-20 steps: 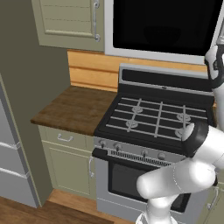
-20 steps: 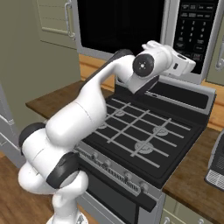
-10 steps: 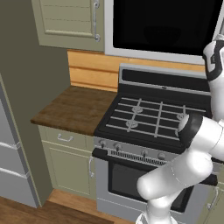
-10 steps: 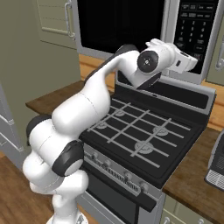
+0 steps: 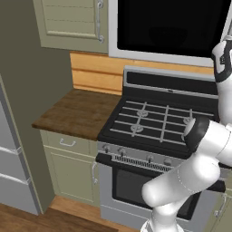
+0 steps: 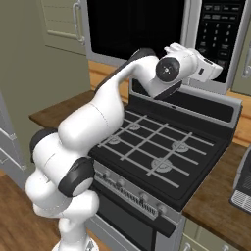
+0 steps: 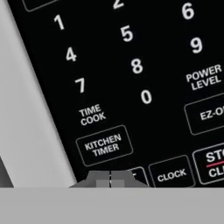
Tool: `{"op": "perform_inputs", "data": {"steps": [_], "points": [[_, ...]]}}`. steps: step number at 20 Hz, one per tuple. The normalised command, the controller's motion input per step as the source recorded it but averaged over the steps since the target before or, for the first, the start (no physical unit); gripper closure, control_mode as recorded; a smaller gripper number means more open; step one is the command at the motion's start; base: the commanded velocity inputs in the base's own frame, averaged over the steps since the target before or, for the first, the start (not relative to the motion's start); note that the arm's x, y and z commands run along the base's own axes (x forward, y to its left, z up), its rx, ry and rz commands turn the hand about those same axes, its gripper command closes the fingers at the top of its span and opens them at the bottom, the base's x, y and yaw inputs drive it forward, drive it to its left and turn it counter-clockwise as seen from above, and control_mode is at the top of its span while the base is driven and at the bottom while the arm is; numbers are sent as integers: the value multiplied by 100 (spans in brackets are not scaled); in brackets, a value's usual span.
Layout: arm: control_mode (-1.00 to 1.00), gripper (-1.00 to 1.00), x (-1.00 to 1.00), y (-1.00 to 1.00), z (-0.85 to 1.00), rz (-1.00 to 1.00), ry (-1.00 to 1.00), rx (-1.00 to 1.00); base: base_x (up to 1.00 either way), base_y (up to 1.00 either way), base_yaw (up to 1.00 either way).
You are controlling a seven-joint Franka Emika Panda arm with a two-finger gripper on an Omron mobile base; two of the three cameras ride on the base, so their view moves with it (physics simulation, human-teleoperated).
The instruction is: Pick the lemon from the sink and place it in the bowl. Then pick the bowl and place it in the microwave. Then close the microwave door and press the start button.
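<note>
The microwave (image 6: 193, 19) hangs above the stove. The microwave door (image 6: 137, 27) is shut, and its black window (image 5: 172, 25) is dark. My gripper (image 6: 219, 70) is shut and reaches to the lower part of the black control panel (image 6: 219, 29). In the hand view the closed fingertips (image 7: 110, 178) rest against a button just below the KITCHEN TIMER key (image 7: 103, 145) and left of the CLOCK key (image 7: 171, 175). The fingers cover that button's label. The lemon, the bowl and the sink are out of view.
Below my arm lies the black stove top (image 6: 157, 152) with its grates. A wooden counter (image 5: 77, 113) runs to its left, under a green cabinet (image 5: 72, 20). A grey appliance (image 6: 243, 184) stands on the counter at the right edge.
The hand has edged a little further toward the control panel. The gripper has stayed shut and the door has stayed closed.
</note>
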Motion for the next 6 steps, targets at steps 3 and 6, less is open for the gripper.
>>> {"op": "perform_inputs", "data": {"steps": [3,6], "points": [[-100,100,25,-16,-24,4,0,0,0,0,0],[-100,100,11,-14,-13,3,0,0,0,0,0]]}}
